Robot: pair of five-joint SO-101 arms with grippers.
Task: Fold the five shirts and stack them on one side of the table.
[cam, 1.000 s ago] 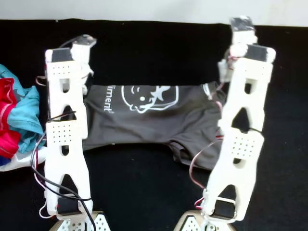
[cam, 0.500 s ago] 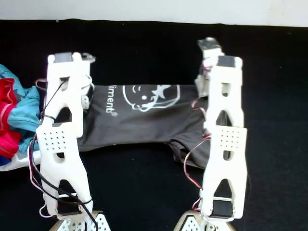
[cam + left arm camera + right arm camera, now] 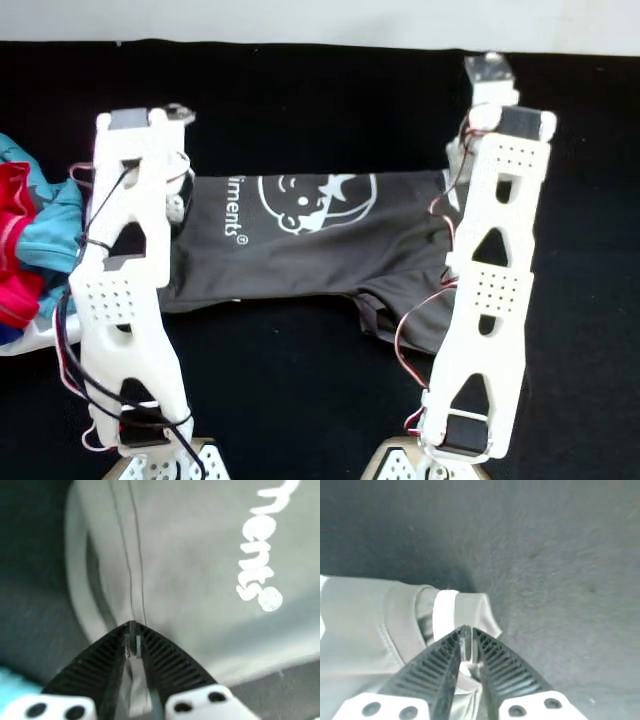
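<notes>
Outward again went the right arm, pulling the grey shirt (image 3: 300, 255) flat. It lies stretched between the two claws. Its ends are pinched tight by the left claw (image 3: 132, 632) and the right claw (image 3: 465, 635). First fold, I think: both must pull back together.

I see a dark grey shirt (image 3: 300, 262), white cartoon print up, stretched out widthwise, one sleeve poking out near right. Beside its left end, teal and red shirts (image 3: 40, 240) lie crumpled.

Heaped shirts (image 3: 35, 240) block the table (image 3: 300, 400) at left.
</notes>
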